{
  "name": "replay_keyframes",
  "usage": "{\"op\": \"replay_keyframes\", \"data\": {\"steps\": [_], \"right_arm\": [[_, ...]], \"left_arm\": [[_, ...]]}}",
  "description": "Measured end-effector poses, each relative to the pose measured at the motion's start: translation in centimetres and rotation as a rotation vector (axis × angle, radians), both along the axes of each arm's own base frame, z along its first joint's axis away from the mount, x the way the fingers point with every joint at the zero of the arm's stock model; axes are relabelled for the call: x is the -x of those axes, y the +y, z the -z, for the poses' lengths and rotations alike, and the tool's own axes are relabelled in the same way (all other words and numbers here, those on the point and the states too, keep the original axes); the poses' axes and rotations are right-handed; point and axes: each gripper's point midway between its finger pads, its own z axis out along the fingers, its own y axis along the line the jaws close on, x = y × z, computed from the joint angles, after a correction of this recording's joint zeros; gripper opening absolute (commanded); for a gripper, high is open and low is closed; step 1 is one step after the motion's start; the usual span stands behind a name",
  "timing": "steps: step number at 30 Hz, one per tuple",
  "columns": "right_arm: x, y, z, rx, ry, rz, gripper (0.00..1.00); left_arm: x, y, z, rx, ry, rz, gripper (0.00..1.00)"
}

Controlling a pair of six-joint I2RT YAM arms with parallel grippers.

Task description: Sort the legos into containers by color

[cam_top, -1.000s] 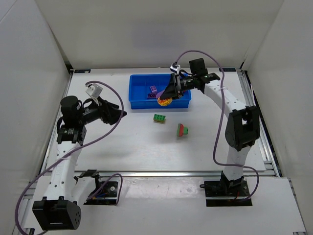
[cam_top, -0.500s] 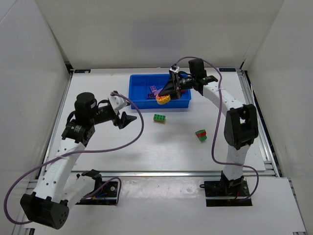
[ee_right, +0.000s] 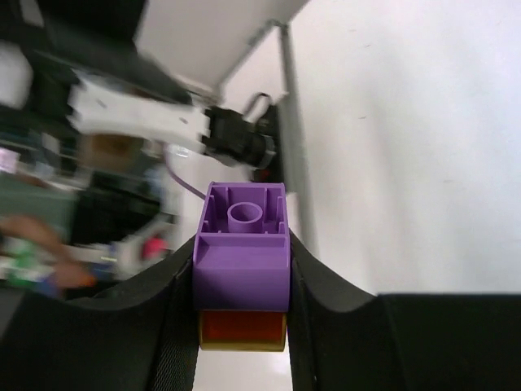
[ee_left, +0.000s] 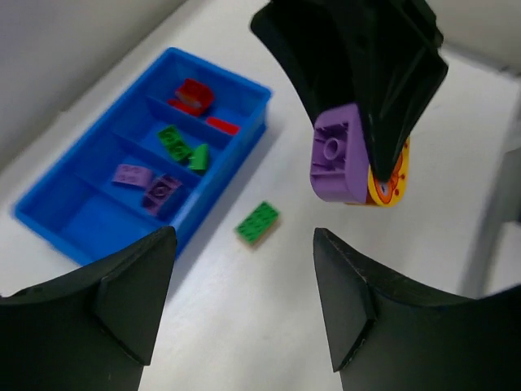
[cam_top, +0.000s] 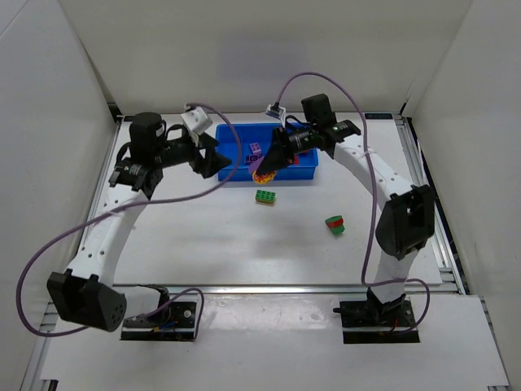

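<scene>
My right gripper (cam_top: 265, 168) is shut on a purple lego (ee_right: 242, 244) stuck to a yellow-and-red lego (ee_right: 242, 330), held in the air over the near edge of the blue tray (cam_top: 232, 169). The left wrist view shows the same pair (ee_left: 340, 155). My left gripper (cam_top: 221, 156) is open and empty, raised just left of that stack, its fingers (ee_left: 122, 301) facing it. The tray (ee_left: 49, 224) holds red (ee_left: 194, 95), green (ee_left: 175, 144) and purple (ee_left: 146, 181) legos in separate compartments. A green lego (cam_top: 264, 196) lies on the table near the tray.
A stacked red-and-green lego (cam_top: 334, 224) lies on the table at the right. The tray's fourth compartment (ee_left: 77, 204) holds nothing. White walls enclose the table on three sides. Purple cables loop off both arms.
My left arm has swung up and away from me, its open gripper now beside the tray, facing the right gripper. The right gripper has shifted a little left with its stack. The red-and-green lego slid right.
</scene>
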Motion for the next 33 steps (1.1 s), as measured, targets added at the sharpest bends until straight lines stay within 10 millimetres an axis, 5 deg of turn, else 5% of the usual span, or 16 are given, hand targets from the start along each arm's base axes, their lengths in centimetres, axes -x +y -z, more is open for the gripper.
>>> {"op": "replay_keyframes", "data": {"steps": [6, 11, 21, 33], "right_arm": [[2.0, -2.2, 0.0, -0.032, -0.318, -0.047, 0.0], [2.0, -2.7, 0.6, -0.047, -0.398, -0.083, 0.0], [1.0, -1.8, -0.3, -0.097, -0.416, -0.117, 0.0], [3.2, -0.2, -2.4, -0.157, -0.453, -0.193, 0.0]], "left_arm": [[1.8, -2.7, -0.7, 0.235, 0.348, 0.207, 0.78], [4.1, -4.1, -1.7, 0.329, 0.499, 0.398, 0.78], [6.9, -5.2, -2.8, 0.339, 0.548, 0.564, 0.76], [5.5, -5.5, -0.6, 0.305, 0.57, 0.473, 0.72]]}}
